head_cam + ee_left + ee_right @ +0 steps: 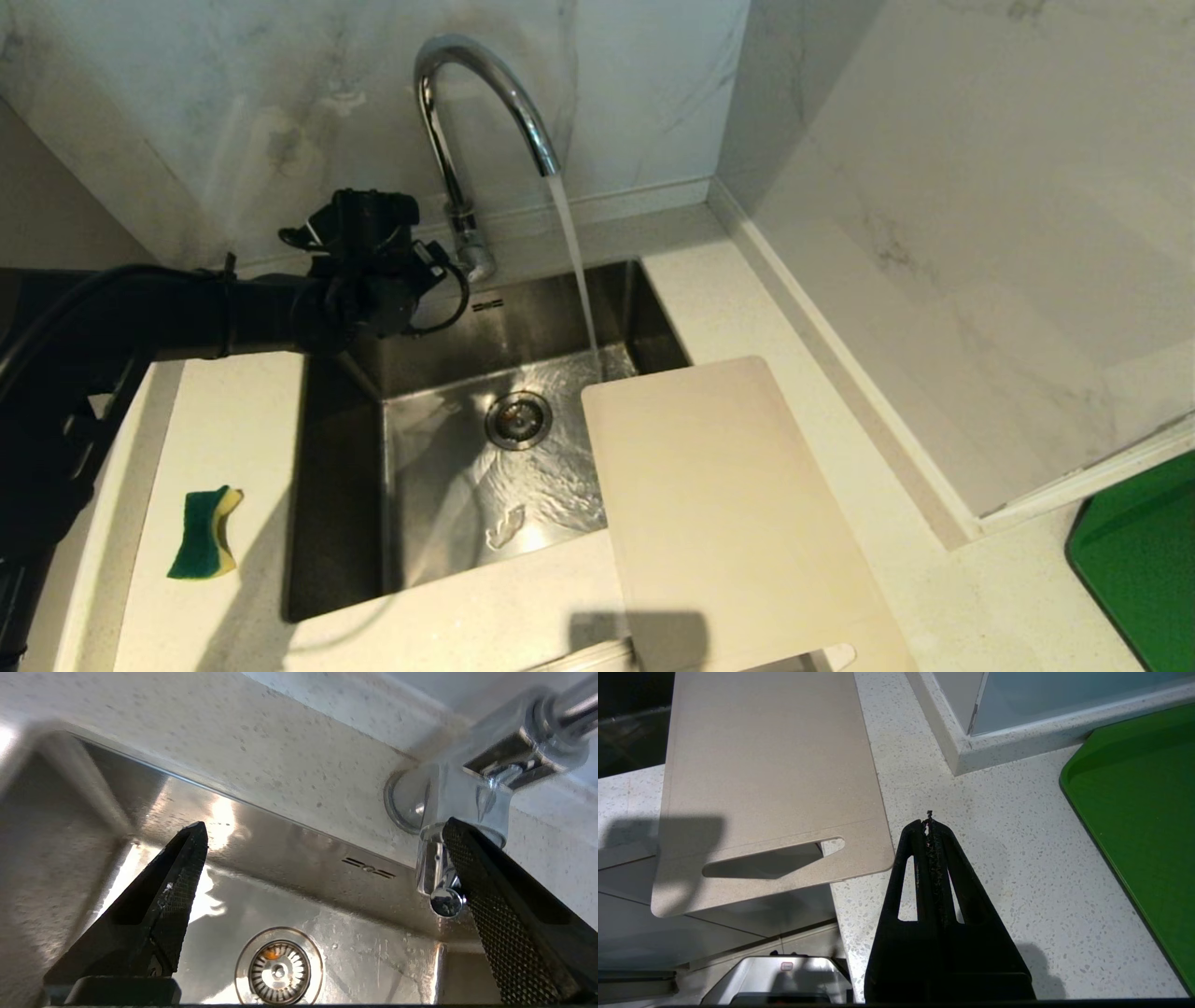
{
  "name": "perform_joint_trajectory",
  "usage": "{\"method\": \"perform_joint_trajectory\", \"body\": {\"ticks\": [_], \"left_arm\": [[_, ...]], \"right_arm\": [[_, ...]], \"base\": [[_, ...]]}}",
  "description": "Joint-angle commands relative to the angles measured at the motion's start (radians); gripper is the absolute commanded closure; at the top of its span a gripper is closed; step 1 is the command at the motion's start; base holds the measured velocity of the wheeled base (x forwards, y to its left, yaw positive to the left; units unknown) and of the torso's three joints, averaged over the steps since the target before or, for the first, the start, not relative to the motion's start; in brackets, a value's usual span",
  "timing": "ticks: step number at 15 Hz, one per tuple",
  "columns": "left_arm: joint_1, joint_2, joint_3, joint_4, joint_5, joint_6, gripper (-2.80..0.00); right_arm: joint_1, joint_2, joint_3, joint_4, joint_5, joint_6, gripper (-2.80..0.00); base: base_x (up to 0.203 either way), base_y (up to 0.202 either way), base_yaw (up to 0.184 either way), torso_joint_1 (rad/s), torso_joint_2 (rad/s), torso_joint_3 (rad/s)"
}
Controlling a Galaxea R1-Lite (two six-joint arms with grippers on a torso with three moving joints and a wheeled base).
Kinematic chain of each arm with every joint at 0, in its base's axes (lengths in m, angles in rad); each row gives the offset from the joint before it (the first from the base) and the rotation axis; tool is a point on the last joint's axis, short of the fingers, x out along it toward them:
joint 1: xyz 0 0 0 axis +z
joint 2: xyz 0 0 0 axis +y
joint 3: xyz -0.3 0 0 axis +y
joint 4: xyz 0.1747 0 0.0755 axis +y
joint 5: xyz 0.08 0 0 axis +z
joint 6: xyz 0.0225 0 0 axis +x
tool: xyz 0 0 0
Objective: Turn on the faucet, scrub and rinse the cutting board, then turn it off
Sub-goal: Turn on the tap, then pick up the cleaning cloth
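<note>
Looking for anything readable, all I get is a small dark stamped mark [487,305] on the back wall of the stainless steel sink [336,485], way too tiny to make out; in the left wrist view it's just a few short slots.

Water is running from the tall shiny chrome gooseneck faucet [467,103] into that sink, landing near the round drain [518,420]. The left gripper [322,858] sits at the sink's back left corner with its fingers spread wide, nothing between them; one finger [495,896] is right at the faucet's small lever [444,896], touching or not I can't say.

The large off-white plastic cutting board [728,504] with the slot handle lies over the sink's right edge, one corner sticking out over the basin, its handle end overhanging the counter's front edge and cut off in the head view. The right gripper [929,823] is pressed closed and empty, just beside that handle end, above the speckled counter [994,868].

A green and yellow sponge [205,532] lies left of the sink. A bright green tray, well right of the sink, is cropped by the frame.
</note>
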Motion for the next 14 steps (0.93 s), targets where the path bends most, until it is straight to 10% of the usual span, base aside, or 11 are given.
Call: {"method": "perform_joint_trajectory", "body": {"ticks": [1,9,13,14], "left_arm": [[-0.013,-0.074,-0.002,-0.012,0.002,0.007,-2.80],[-0.013,-0.420,0.010,0.024,-0.011,0.142,-2.80],[0.027,-0.572,0.048,0.199,-0.128,0.163,-2.80],[0.030,-0.591,0.079,0.225,-0.141,0.165,0.00]], "right_arm": [[0.000,0.000,0.000,0.000,0.001,0.000,0.00],[0.000,0.000,0.000,0.000,0.001,0.000,0.00],[0.000,0.000,0.000,0.000,0.001,0.000,0.00],[0.000,0.000,0.000,0.000,0.001,0.000,0.00]], "base": [[0.000,0.000,0.000,0.000,0.00,0.000],[0.000,0.000,0.000,0.000,0.00,0.000],[0.000,0.000,0.000,0.000,0.00,0.000],[0.000,0.000,0.000,0.000,0.00,0.000]]}}
